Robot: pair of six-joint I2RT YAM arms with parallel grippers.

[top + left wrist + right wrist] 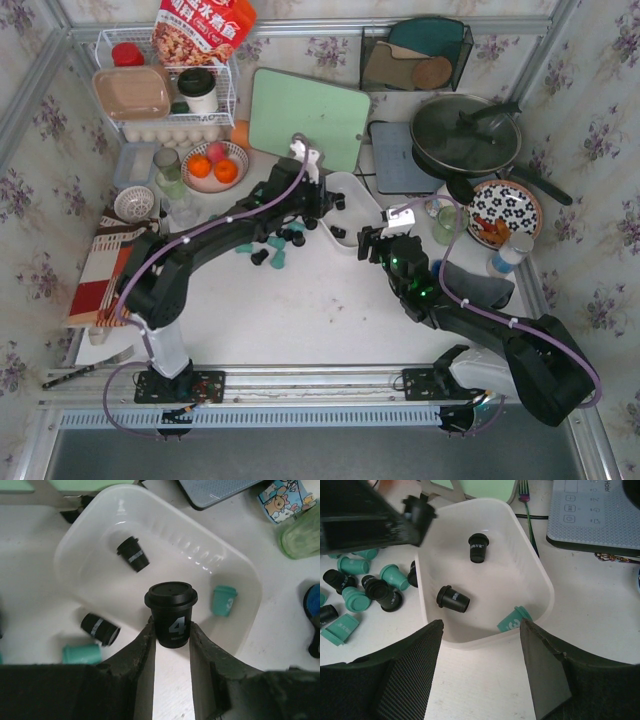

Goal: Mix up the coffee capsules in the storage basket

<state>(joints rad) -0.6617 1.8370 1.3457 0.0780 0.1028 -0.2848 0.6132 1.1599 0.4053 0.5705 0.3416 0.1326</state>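
The white storage basket (357,215) sits mid-table. In the right wrist view it (540,575) holds two black capsules (477,547) (453,599) and a teal one (514,620). My left gripper (171,630) is shut on a black capsule marked "4" (171,612), held upright over the basket's (240,565) near rim; it also shows in the right wrist view (422,511). Several teal and black capsules (275,245) (367,587) lie loose on the table left of the basket. My right gripper (481,625) is open and empty at the basket's near end.
A green cutting board (305,115) leans behind the basket. An induction cooker (400,160), lidded pan (465,135), flowered plate (503,212) and green glass (445,222) stand right. A bowl of oranges (215,165) and a wire rack (165,90) stand back left.
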